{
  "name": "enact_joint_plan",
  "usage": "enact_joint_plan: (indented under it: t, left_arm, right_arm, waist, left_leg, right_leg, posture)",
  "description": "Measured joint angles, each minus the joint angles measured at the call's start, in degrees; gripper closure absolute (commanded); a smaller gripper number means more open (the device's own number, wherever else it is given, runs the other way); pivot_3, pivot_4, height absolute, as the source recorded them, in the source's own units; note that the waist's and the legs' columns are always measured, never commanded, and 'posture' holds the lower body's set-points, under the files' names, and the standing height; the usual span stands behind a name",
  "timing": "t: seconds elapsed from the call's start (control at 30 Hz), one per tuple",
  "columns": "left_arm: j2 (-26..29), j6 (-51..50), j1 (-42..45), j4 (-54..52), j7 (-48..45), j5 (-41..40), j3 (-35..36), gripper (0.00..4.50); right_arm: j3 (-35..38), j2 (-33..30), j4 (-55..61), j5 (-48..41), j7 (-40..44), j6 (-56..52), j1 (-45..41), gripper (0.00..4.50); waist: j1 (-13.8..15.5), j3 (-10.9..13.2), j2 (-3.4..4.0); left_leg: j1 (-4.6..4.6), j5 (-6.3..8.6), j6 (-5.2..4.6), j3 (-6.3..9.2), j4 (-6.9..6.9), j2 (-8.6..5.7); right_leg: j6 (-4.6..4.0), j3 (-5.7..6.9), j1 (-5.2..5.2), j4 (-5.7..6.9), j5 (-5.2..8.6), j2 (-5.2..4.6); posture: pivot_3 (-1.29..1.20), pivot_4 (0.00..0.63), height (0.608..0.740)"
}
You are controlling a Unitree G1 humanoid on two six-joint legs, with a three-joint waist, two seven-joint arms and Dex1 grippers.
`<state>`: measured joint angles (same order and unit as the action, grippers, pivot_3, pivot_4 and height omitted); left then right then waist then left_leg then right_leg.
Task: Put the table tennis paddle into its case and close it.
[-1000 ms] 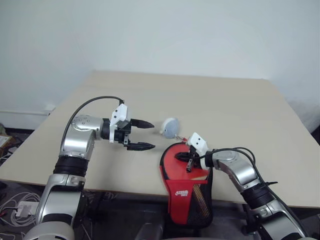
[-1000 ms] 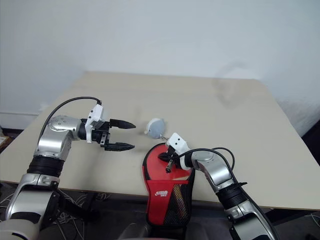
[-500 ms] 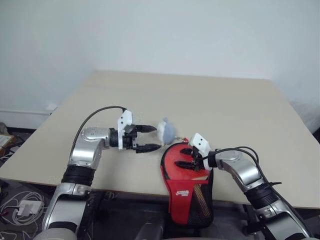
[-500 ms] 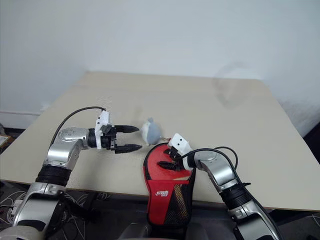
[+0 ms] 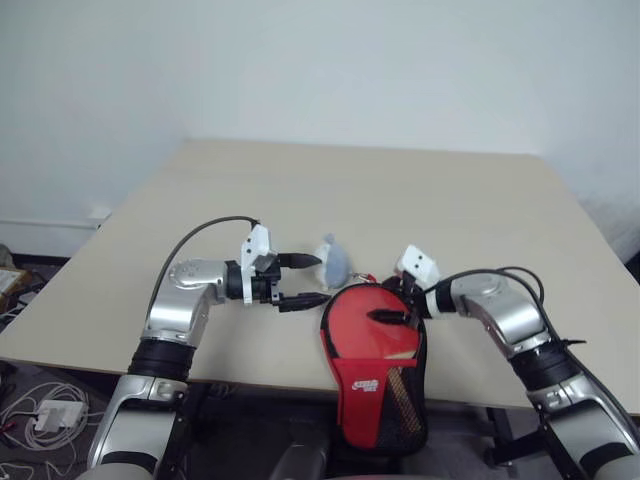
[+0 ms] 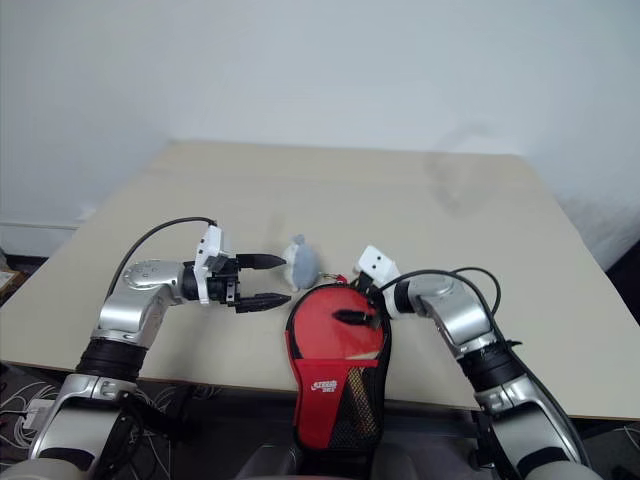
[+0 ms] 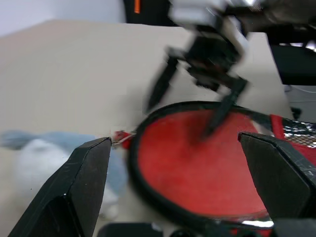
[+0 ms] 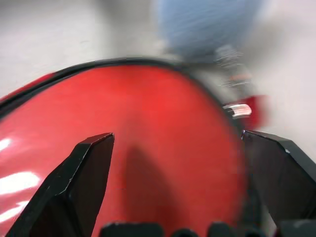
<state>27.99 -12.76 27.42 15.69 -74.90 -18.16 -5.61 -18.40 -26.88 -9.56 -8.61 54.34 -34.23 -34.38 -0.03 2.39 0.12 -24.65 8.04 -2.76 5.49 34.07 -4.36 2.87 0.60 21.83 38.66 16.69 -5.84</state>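
At the near table edge, the paddle-shaped black-and-red fabric case point(image 5: 372, 372) lies with its round head on the beige tabletop point(image 5: 420, 210) and its black mesh lower half hanging off the edge. Red face filling the round opening looks like the table tennis paddle's red rubber point(image 6: 335, 325), sitting inside the black zipper rim; handle not visible, probably down in the mesh part, can't confirm. Small whitish-blue plush toy sits just beyond the case head, near the zipper pull.

Right gripper point(image 5: 388, 316) hovers over the red face, black fingers spread wide, holding nothing. Left gripper point(image 5: 305, 279) is beside the case's left rim, near the plush toy, fingers wide apart, also empty.

Step in hand, as I read it: paddle looks seated, closing comes next. To do it well: one gripper should pin the rim or fabric so the overhanging case doesn't slide off the table, while the other pinches the small red/metal zipper tab point(image 8: 238, 109) at the head end and pulls along the rim curve, not straight out. Keep the plush toy clear of the zipper track. Check the rubber sits fully below the rim before pulling.

Writing: white logo point(image 5: 364, 384) on the red panel below the head, too small to read.
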Motion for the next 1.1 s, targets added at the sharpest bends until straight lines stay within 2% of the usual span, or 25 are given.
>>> enact_joint_plan:
  t: [0.07, 0.2, 0.4, 0.57, 0.77, 1.1]
  left_arm:
    - [-1.44, 0.18, -0.9, -0.52, 0.85, 0.21, -0.77, 0.9]
    - [-3.73, 0.16, -2.07, -1.29, 2.08, 0.31, -2.56, 2.34]
    - [-7.75, -0.02, -2.22, -1.64, 4.48, 1.17, -5.45, 4.43]
    - [-9.2, 1.11, -2.47, -0.04, 7.58, 4.21, -7.68, 4.47]
    - [-10.26, 1.61, -2.83, 1.64, 10.05, 6.63, -9.31, 4.47]
    - [-10.15, 2.43, -4.3, 1.64, 10.27, 7.85, -9.86, 4.47]
  right_arm:
    - [0.16, 0.34, -3.78, 0.58, 0.03, 1.6, -3.89, 0.0]
    - [0.77, 2.06, -13.15, 2.12, -0.78, 5.75, -11.34, 0.0]
    - [0.8, 8.82, -29.3, 4.99, -2.2, 13.2, -21.82, 0.0]
    - [0.95, 15.47, -42.15, 7.41, -4.32, 17.41, -27.54, 0.0]
    - [1.73, 21.5, -50.31, 8.93, -6.0, 20.13, -31.95, 0.0]
    - [2.79, 24.5, -56.24, 11.17, -6.72, 21.63, -32.87, 0.0]
  waist:
    - [0.03, 0.05, 0.04]
    - [0.03, 0.09, 0.07]
    - [0.01, 0.12, 0.08]
    - [-0.04, 0.17, 0.16]
    - [-0.04, 0.17, 0.16]
    - [-0.51, 0.16, 0.19]
  left_leg:
    - [-0.02, 0.0, 0.0, -0.01, -0.01, -0.01]
    - [-0.02, -0.01, -0.01, -0.07, 0.0, -0.08]
    - [-0.02, -0.01, 0.0, -0.06, 0.0, -0.08]
    - [-0.01, -0.03, 0.02, -0.09, 0.0, -0.06]
    - [0.0, -0.05, 0.12, -0.12, -0.08, 0.14]
    - [0.0, -0.1, 0.2, -0.25, -0.14, 0.21]
  right_leg:
    - [0.05, -0.01, 0.03, 0.0, -0.05, 0.01]
    - [-0.02, -0.03, 0.03, 0.0, -0.12, 0.03]
    - [-0.2, -0.04, 0.05, 0.04, -0.23, 0.14]
    - [-0.26, -0.21, 0.11, 0.12, -0.27, 0.38]
    - [-0.43, -0.5, 0.26, 0.15, -0.37, 0.78]
    - [-0.52, -0.65, 0.37, 0.22, -0.43, 0.89]
  posture:
    - [0.0, 0.0, 0.707]
    - [0.0, 0.0, 0.707]
    - [0.0, 0.0, 0.707]
    - [0.0, 0.0, 0.707]
    - [0.0, 0.0, 0.707]
    - [0.0, 0.0, 0.707]
